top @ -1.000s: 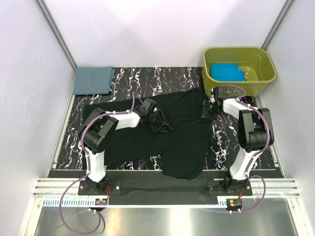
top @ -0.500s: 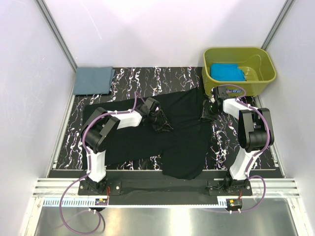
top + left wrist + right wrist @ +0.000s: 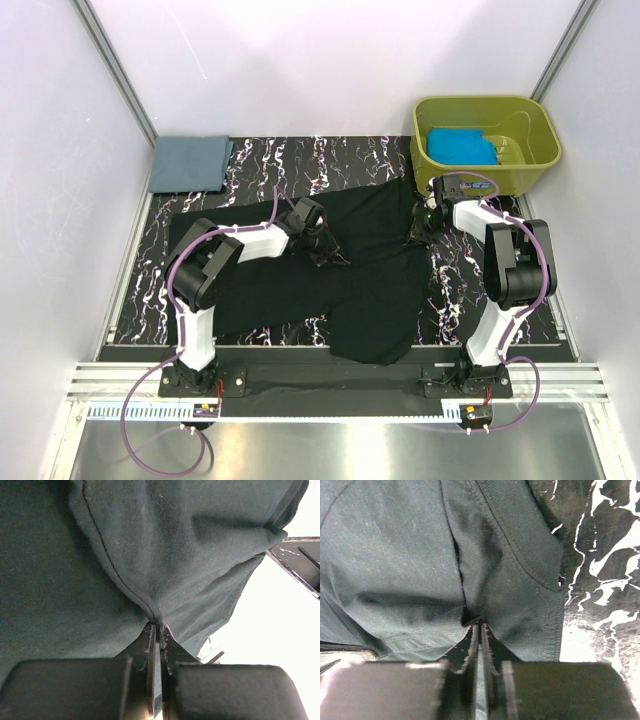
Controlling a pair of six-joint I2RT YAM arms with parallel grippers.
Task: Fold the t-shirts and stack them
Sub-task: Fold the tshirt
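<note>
The large black t-shirt (image 3: 300,280) lies spread over the marbled table, partly bunched in the middle. My left gripper (image 3: 325,248) is shut on a pinched fold of the black t-shirt (image 3: 150,570) near the cloth's middle. My right gripper (image 3: 424,222) is shut on the black t-shirt's right edge by a ribbed hem (image 3: 520,565). The slate grey-blue t-shirt (image 3: 188,163) lies folded at the far left corner. The turquoise-blue t-shirt (image 3: 459,146) lies in the olive-green tub (image 3: 530,160).
The tub stands at the far right, just behind my right gripper. White enclosure walls and metal posts close in the table (image 3: 350,160) on three sides. Bare marbled tabletop (image 3: 600,580) shows to the right of the hem.
Both grippers have hardly moved, holding the cloth; the black t-shirt's folds look the same as before.
</note>
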